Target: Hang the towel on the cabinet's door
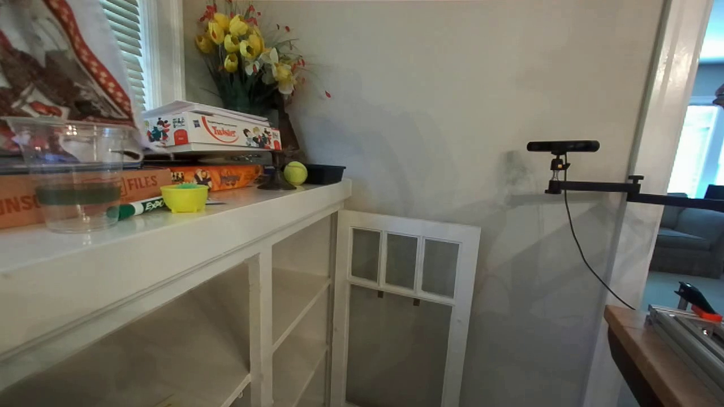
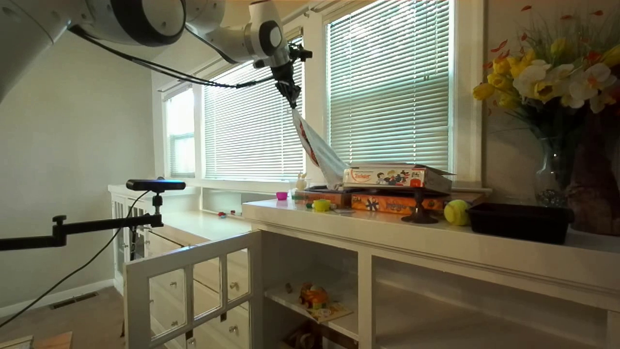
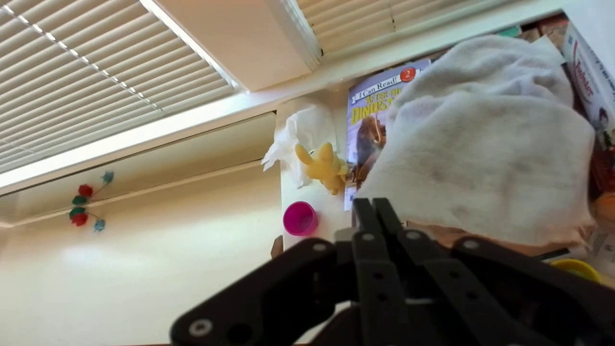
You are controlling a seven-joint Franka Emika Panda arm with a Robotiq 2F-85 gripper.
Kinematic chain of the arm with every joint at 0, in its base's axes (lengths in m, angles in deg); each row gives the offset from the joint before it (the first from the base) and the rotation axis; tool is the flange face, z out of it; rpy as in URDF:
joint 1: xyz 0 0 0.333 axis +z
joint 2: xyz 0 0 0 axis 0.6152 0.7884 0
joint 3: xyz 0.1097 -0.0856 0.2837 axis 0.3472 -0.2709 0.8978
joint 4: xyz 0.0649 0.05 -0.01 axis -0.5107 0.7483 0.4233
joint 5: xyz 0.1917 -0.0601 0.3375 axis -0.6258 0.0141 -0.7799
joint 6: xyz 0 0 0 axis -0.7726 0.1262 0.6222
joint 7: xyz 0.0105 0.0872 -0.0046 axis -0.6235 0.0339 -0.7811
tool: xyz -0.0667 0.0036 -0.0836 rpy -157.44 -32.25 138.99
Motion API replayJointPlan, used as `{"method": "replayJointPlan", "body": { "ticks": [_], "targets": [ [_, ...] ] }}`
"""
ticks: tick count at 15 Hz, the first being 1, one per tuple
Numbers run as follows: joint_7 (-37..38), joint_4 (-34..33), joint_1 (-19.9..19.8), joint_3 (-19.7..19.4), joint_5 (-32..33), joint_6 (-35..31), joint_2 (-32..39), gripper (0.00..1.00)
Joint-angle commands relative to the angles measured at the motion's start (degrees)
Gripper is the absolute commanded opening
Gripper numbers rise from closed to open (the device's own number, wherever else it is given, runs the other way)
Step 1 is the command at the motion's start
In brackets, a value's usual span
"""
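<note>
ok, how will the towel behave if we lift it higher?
Probably floppy: the towel rumples into soft folds in the wrist view. Likely to swing, as the jaws seem to pinch only one narrow end. Its lower part might brush the Twister box, close beside it in an exterior view.

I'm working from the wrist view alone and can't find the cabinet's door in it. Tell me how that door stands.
Observer: In both exterior views, the cabinet's door stands open, swung outward.
Operator: Good. Next, report how high I am; my camera gives me no side-on look.
Observer: In an exterior view, the fingers are well above the countertop, with the towel slanting down from them toward the Twister box.
</note>
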Motion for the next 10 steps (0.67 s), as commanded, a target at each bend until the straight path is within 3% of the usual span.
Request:
{"method": "replayJointPlan", "body": {
  "ticks": [1, 10],
  "targets": [
    [0.7, 1.7, 0.4, -0.3, 1.4, 1.4, -5.2, 0.01],
    [0.0, 0.2, 0.4, -0.2, 0.5, 0.8, -4.2, 0.04]
  ]
}}
